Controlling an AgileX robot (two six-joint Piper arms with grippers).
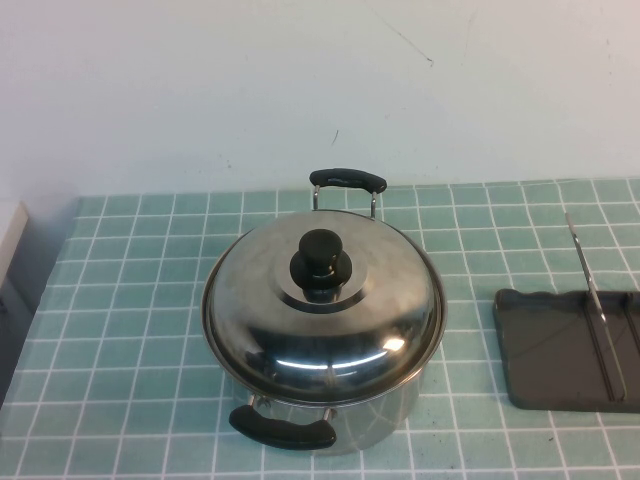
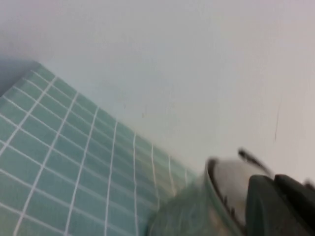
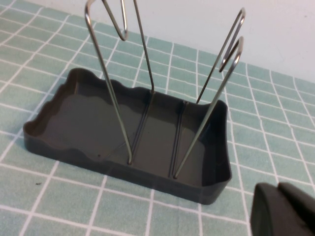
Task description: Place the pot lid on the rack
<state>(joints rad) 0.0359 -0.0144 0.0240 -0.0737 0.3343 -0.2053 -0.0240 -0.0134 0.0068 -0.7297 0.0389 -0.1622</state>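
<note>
The pot lid (image 1: 262, 300) is shiny domed steel with a black knob (image 1: 320, 262). It sits closed on the steel pot (image 1: 345, 425) at the middle of the table. The rack (image 1: 555, 350) is a dark grey tray with upright wire dividers (image 1: 590, 300) at the right edge. Neither arm shows in the high view. My left gripper (image 2: 274, 206) is shut and empty, next to the blurred pot (image 2: 227, 183). My right gripper (image 3: 279, 209) is shut and empty, close beside one end of the rack (image 3: 83, 118), whose wire dividers (image 3: 114, 93) stand upright.
The pot has two black handles, one at the far side (image 1: 347, 180) and one at the near side (image 1: 283, 430). The table has a green tiled surface (image 1: 120, 340). A white wall (image 1: 300, 80) rises behind it. A pale object (image 1: 10, 235) sits at the left edge.
</note>
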